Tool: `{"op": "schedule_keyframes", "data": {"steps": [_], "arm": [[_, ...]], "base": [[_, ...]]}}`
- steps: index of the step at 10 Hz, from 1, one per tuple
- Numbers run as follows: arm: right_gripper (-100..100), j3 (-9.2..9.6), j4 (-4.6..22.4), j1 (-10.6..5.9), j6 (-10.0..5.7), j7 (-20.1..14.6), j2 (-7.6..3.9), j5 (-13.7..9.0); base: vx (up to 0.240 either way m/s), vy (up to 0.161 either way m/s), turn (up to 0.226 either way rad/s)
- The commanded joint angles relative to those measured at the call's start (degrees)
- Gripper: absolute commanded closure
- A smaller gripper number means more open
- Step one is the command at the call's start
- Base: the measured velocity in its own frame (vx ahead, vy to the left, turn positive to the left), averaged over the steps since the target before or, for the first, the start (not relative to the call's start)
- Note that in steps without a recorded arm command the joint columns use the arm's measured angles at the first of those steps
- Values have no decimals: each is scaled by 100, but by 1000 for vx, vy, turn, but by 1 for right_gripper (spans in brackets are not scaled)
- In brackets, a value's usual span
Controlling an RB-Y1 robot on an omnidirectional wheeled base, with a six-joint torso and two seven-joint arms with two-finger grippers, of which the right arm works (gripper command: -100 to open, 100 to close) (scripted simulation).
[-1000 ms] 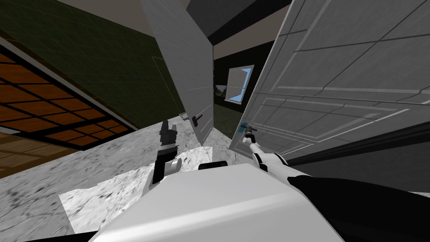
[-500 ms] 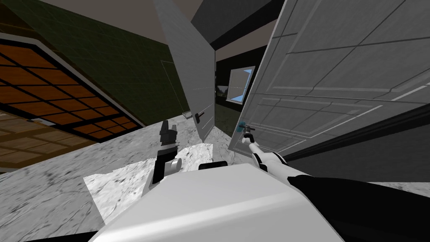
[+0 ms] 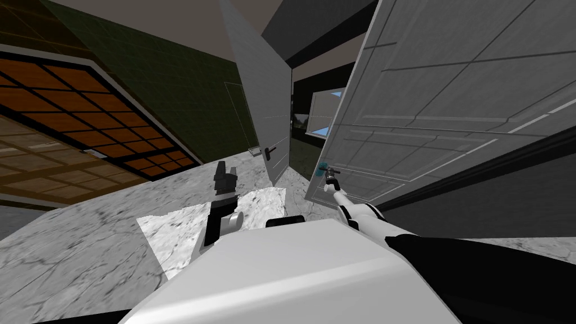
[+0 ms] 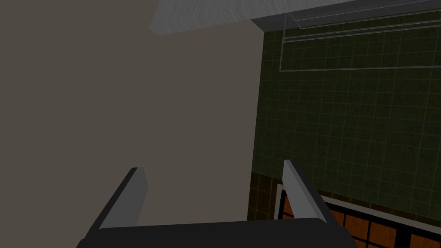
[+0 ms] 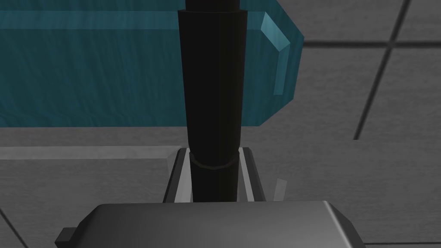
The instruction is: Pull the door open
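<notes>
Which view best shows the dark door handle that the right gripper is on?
The right wrist view: the dark handle looms large, pressed between the right gripper's fingers, a teal plate behind it. The head view shows it tiny at the door's edge. The left wrist view faces elsewhere, left gripper open.

Words: none to read.
Numbers: none to read.
Panelled door (image 3: pixel 450 112): plain grey, no sign on it.
Black door handle (image 5: pixel 211 86), pinched in the right gripper (image 5: pixel 211 150): no brand mark.
Teal block (image 5: pixel 86 73) just behind that handle: no label.
</notes>
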Motion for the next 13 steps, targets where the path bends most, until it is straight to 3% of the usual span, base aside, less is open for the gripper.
{"op": "schedule_keyframes", "data": {"steps": [1, 6, 8, 13], "arm": [[100, 89, -119, 57, 46, -79, 12, 50], [100, 314, -227, 93, 65, -314, -18, 177], [100, 304, -250, 105, 77, -303, -23, 173], [100, 898, -621, 323, 73, -872, -209, 378]], "base": [[-211, -44, 97], [-178, -34, 75], [-121, -23, 45], [-189, -29, 36]]}}
